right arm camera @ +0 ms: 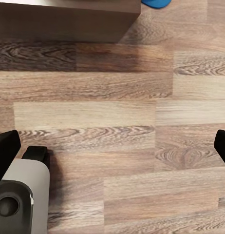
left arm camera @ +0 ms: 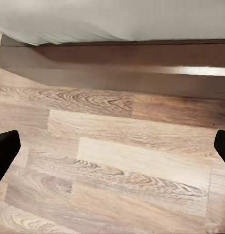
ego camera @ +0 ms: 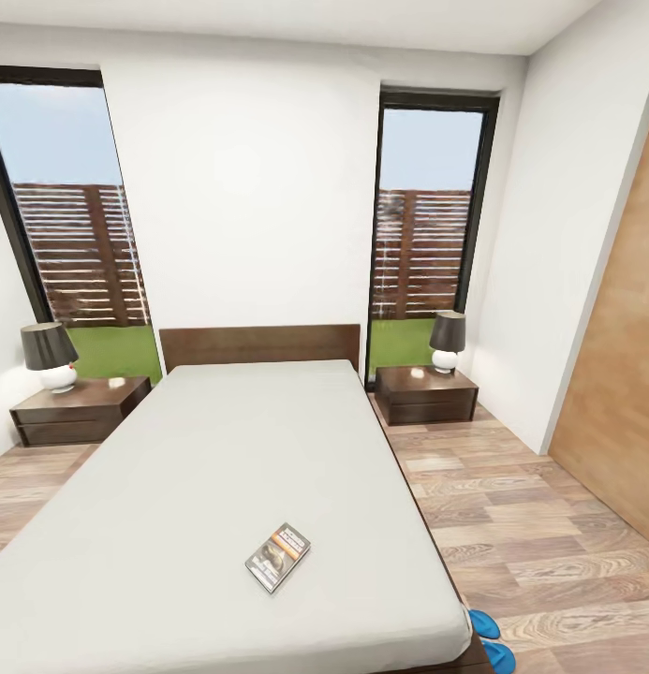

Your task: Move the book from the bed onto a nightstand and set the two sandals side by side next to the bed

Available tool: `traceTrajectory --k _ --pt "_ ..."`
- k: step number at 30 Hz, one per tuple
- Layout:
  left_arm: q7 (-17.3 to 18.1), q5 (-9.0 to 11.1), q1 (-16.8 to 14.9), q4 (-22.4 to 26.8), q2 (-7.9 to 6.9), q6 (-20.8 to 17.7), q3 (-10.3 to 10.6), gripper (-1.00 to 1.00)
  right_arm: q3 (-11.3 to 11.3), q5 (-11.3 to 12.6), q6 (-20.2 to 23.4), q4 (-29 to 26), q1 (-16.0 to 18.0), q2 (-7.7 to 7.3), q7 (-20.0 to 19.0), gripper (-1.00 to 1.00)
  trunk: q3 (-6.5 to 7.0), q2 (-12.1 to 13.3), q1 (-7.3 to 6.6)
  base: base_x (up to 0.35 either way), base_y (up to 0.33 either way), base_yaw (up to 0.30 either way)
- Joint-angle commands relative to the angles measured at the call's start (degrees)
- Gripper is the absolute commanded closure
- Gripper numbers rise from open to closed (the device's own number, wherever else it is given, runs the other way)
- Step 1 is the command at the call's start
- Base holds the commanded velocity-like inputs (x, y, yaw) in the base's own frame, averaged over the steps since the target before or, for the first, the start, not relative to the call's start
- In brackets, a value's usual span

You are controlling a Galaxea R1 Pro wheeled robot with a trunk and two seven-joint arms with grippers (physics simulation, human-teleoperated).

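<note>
Both arms hang low at the foot of the bed [ego camera: 221,468], over bare floor [right arm camera: 117,112]. The left gripper [left arm camera: 112,146] has its fingers spread wide apart with nothing between them, pointing at the planks and the dark wooden side of the bed frame. The right gripper [right arm camera: 112,146] is likewise wide apart and empty; its camera catches the corner of the frame and a sliver of blue sandal just past it.

On the mattress, the book [ego camera: 278,557] lies flat near the foot edge, toward the right side, cover up and turned at an angle. Off the bed's near right corner, the two sandals [ego camera: 488,638] rest on the floor close to the frame, one just behind the other and partly cut off by the picture's edge, so their exact alignment is hard to judge.

Farther back, a nightstand [ego camera: 425,393] stands right of the headboard and another nightstand [ego camera: 79,410] left of it, each carrying a lamp [ego camera: 447,342] but with bare top showing.

Nothing looks started: the book is not yet picked up. The first step seems to be the book, which calls for raising an arm over the mattress edge, closing on the thin cover, then driving along the bed's side to a nightstand.
</note>
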State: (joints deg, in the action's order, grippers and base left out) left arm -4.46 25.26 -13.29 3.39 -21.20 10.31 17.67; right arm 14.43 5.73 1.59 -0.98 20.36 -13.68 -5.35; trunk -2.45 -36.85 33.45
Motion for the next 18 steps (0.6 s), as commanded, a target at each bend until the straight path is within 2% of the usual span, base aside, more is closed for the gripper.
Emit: traceTrajectory --k 1,2,4,6,7,8,10,11,15,16,18 --pt "-0.1 1.3 -1.2 0.1 -1.2 -0.9 0.4 -1.0 0.5 0.6 0.2 -0.1 0.0 -0.03 -0.2 -1.0 -0.11 -0.1 0.02 0.0 0.0 0.0" --pt "-0.1 1.3 -1.2 0.1 -1.2 -0.9 0.4 -1.0 0.5 0.6 0.2 -0.1 0.0 -0.03 -0.2 -1.0 -0.11 -0.1 0.02 0.0 0.0 0.0" --pt "0.2 2.7 -4.1 0.5 -2.85 -3.3 0.2 -1.0 0.5 0.6 0.1 -0.1 0.0 -0.03 -0.2 -1.0 -0.11 -0.1 0.02 0.0 0.0 0.0" --pt "0.7 3.6 -7.5 0.9 -3.86 -5.6 0.1 -1.0 0.5 0.6 0.2 -0.1 0.0 -0.03 -0.2 -1.0 -0.11 -0.1 0.02 0.0 0.0 0.0" --pt "1.1 3.9 -9.4 1.2 -4.19 -6.7 0.0 -1.0 0.5 0.6 0.2 -0.1 0.0 -0.03 -0.2 -1.0 -0.11 -0.1 0.02 0.0 0.0 0.0" --pt "1.1 3.9 -9.4 1.2 -4.19 -6.7 0.0 -1.0 0.5 0.6 0.2 -0.1 0.0 -0.03 -0.2 -1.0 -0.11 -0.1 0.02 0.0 0.0 0.0" --pt "1.8 4.2 -13.4 2.2 -4.6 -8.8 0.0 -1.0 0.5 0.6 0.2 -0.1 0.0 -0.03 -0.2 -1.0 -0.11 -0.1 0.02 0.0 0.0 0.0" --pt "1.8 4.2 -13.4 2.2 -4.6 -8.8 0.0 -1.0 0.5 0.6 0.2 -0.1 0.0 -0.03 -0.2 -1.0 -0.11 -0.1 0.02 0.0 0.0 0.0" --pt "2.6 4.6 -21.1 6.4 -4.58 -14.4 0.2 -1.0 0.4 0.6 0.1 -0.3 0.0 -0.03 -0.2 -1.0 -0.11 -0.1 0.02 0.0 0.0 0.0" --pt "2.6 4.6 -21.1 6.4 -4.58 -14.4 0.2 -1.0 0.4 0.6 0.1 -0.3 0.0 -0.03 -0.2 -1.0 -0.11 -0.1 0.02 0.0 0.0 0.0" --pt "2.8 4.6 -23.9 9.3 -3.43 -17.4 0.3 -1.0 0.4 0.6 0.1 -0.5 0.0 -0.03 -0.2 -1.0 -0.11 -0.1 0.02 0.0 0.0 0.0"
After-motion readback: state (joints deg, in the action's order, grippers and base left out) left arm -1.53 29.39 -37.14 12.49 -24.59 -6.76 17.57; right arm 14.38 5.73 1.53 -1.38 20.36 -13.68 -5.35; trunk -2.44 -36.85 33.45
